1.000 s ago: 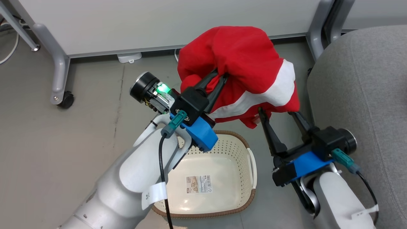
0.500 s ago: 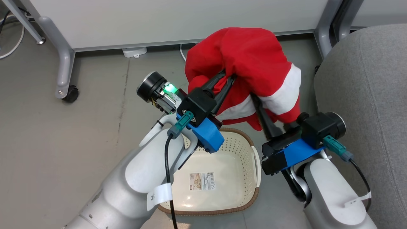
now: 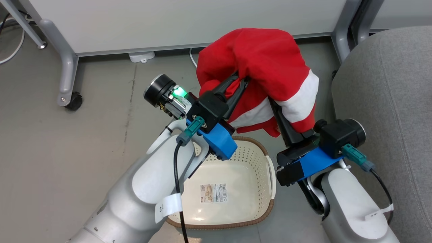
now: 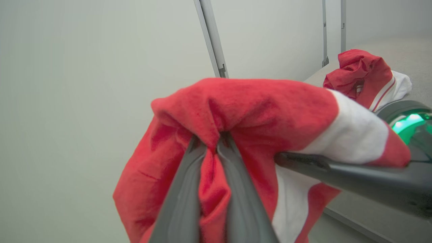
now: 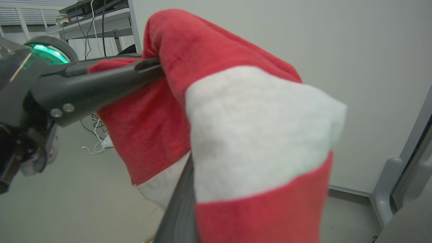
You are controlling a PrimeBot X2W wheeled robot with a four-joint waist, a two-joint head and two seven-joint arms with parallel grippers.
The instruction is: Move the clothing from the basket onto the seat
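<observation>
One red garment (image 3: 263, 64) hangs bunched in the air above the basket (image 3: 251, 162), which holds nothing but a label (image 3: 212, 193). A second red garment (image 4: 366, 76) lies crumpled on a grey surface that looks to be the seat (image 3: 388, 87), so I judge half the job done. The left gripper (image 3: 241, 81) has its jaws clamped on a red fold, and the right gripper (image 3: 287, 125) has its jaws closed together in the white-striped edge, apparently pinching it. What remains is carrying this garment across to the seat at the robot's right and letting go.
</observation>
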